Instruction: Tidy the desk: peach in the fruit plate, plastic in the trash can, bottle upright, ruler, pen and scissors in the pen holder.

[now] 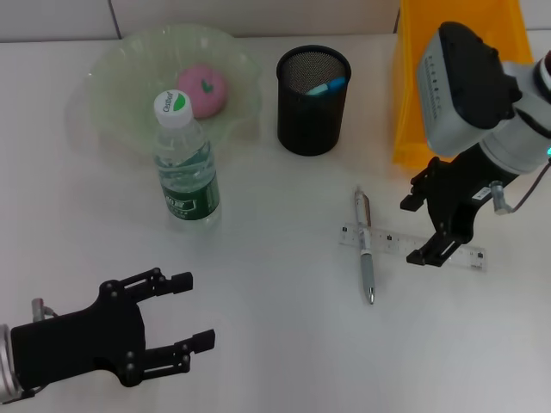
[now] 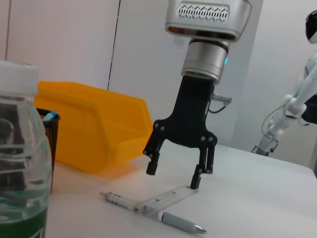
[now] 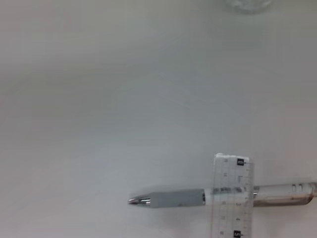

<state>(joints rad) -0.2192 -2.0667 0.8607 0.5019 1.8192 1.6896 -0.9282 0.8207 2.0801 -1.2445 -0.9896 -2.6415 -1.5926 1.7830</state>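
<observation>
A pink peach (image 1: 203, 90) lies in the green fruit plate (image 1: 112, 77). In front of the plate the bottle (image 1: 185, 168) stands upright. The silver pen (image 1: 366, 249) lies across the clear ruler (image 1: 392, 241) on the table, also in the right wrist view as pen (image 3: 173, 198) and ruler (image 3: 233, 198). My right gripper (image 1: 417, 231) hangs open just above the ruler's right end, one finger on each side of it. My left gripper (image 1: 196, 310) rests open at the near left. Something blue (image 1: 327, 87) sticks up in the black mesh pen holder (image 1: 312, 112). Plastic is in view.
A yellow bin (image 1: 413, 86) stands at the back right, behind my right arm. In the left wrist view the bottle (image 2: 20, 163) is close by, and the right gripper (image 2: 173, 177) hovers over the ruler (image 2: 171, 197) and pen (image 2: 148, 213).
</observation>
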